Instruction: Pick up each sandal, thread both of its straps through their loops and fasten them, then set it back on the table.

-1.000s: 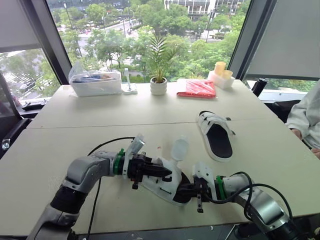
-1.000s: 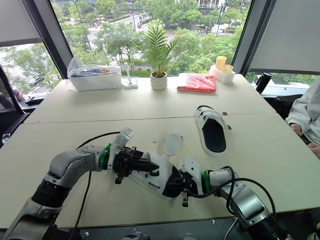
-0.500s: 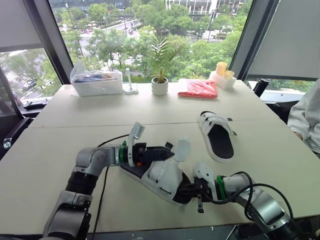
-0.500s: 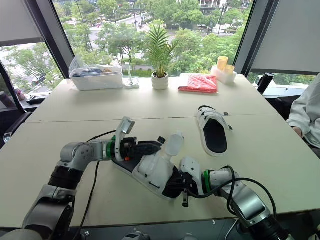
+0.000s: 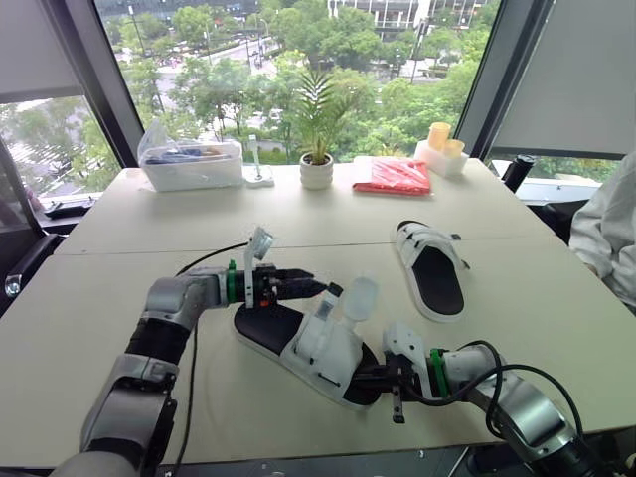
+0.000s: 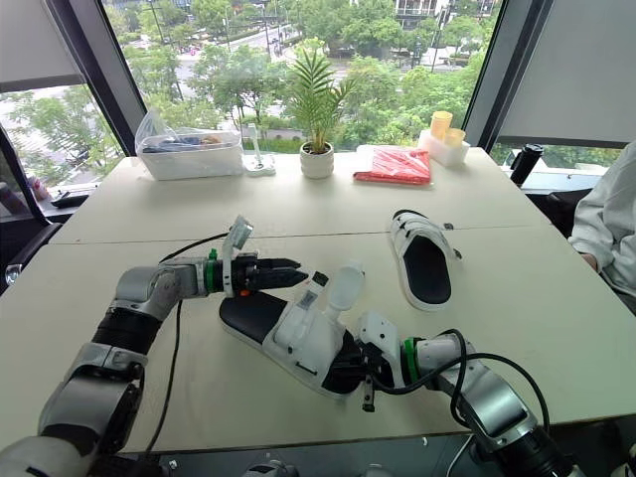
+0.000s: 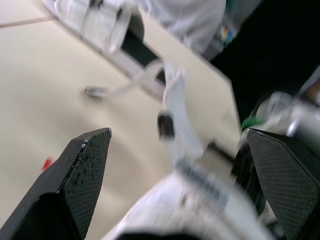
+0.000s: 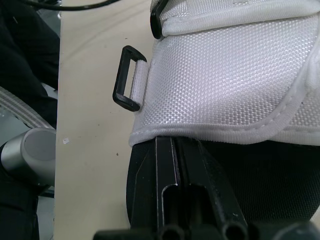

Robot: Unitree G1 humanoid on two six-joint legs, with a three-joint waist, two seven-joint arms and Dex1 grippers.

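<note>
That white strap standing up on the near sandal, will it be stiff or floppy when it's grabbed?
Probably semi-stiff: the strap stands up unsupported yet curves, so it should bend under the left gripper. The woven upper looks coarse, so slipping seems unlikely.

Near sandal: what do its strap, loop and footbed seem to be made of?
On the near sandal, the strap looks like white woven fabric, matte, with a visible weave grid and a stitched rolled edge. The loop looks like black hard plastic, smooth and slightly glossy, though coated metal is possible. The footbed is matte black, probably foam or rubber; a fine woven texture shows.
</note>
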